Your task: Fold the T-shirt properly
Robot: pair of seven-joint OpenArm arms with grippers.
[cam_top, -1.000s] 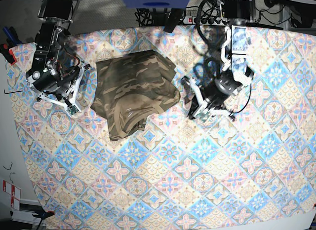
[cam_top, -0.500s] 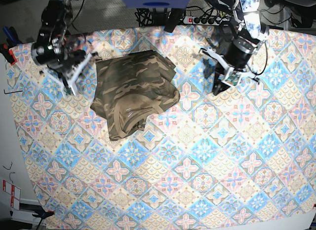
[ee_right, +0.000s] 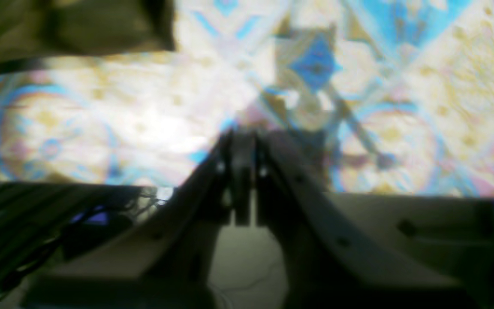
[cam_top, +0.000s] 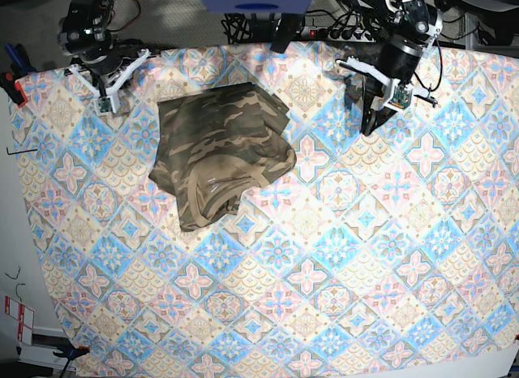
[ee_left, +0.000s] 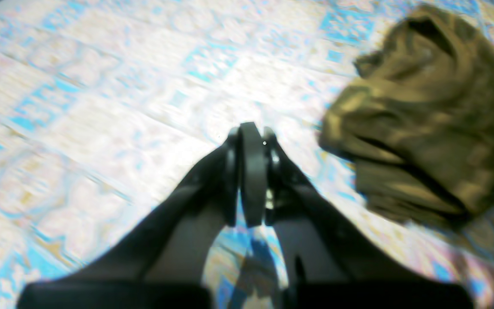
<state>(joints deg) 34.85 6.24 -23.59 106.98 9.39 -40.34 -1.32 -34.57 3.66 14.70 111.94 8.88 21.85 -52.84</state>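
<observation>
Camo cloth left folded on the worktop [cam_top: 340, 256], both claws pulled back.
Since a sec ago both arms have been raised off to the far edge; fold judged about done. Left claw [ee_left: 251, 128] & right claw [ee_right: 240, 137] are seen shut, empty. T-shirt [cam_top: 220, 155] lies well apart from the left claw, off to its right in the wrist view; nearer the right claw, not touching.
</observation>
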